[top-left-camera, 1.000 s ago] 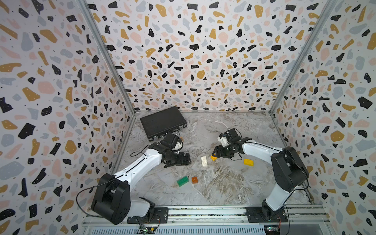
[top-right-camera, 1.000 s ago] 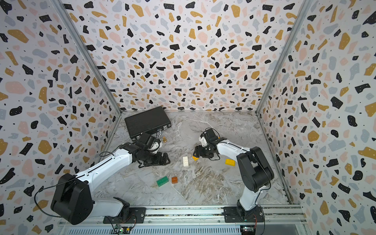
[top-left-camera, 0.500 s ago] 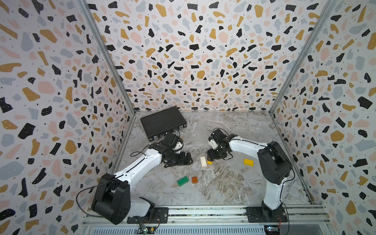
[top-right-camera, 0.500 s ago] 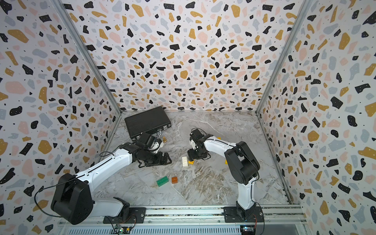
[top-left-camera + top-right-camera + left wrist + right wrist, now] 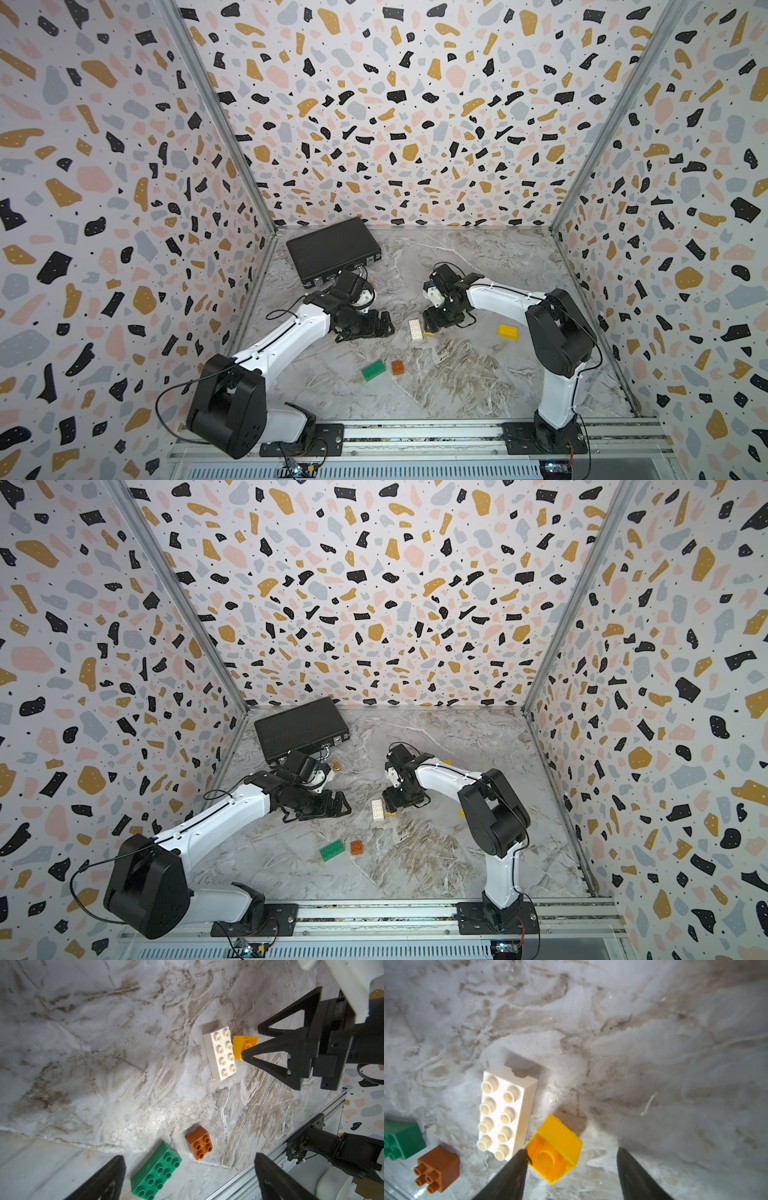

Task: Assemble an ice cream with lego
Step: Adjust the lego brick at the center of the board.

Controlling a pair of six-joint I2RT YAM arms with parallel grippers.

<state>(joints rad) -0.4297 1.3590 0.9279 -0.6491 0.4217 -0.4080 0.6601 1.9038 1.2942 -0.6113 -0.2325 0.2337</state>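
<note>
The right gripper (image 5: 572, 1150) hung low over the table (image 5: 457, 386) with its jaws open. Between them lay a small yellow brick (image 5: 558, 1140), tipped on its side with its hollow underside toward the wrist camera. One fingertip (image 5: 517, 1167) met a corner of that brick and the other stood clear of it, so nothing was gripped. Just outside the touching jaw, close beside the yellow piece, the white brick (image 5: 504, 1113) lay flat with its studs up. The left gripper (image 5: 190, 1157) was spread wide and held nothing. The green brick (image 5: 155, 1172) lay ahead of its jaws, in line with the gap between them. The brown brick (image 5: 198, 1142) lay just beyond it, near but apart. In a top view a second yellow brick (image 5: 508, 331) sat alone back past the right wrist, well apart from those jaws. All the bricks lay loose, none joined to another. A black case (image 5: 332, 251) lay behind the left wrist.
</note>
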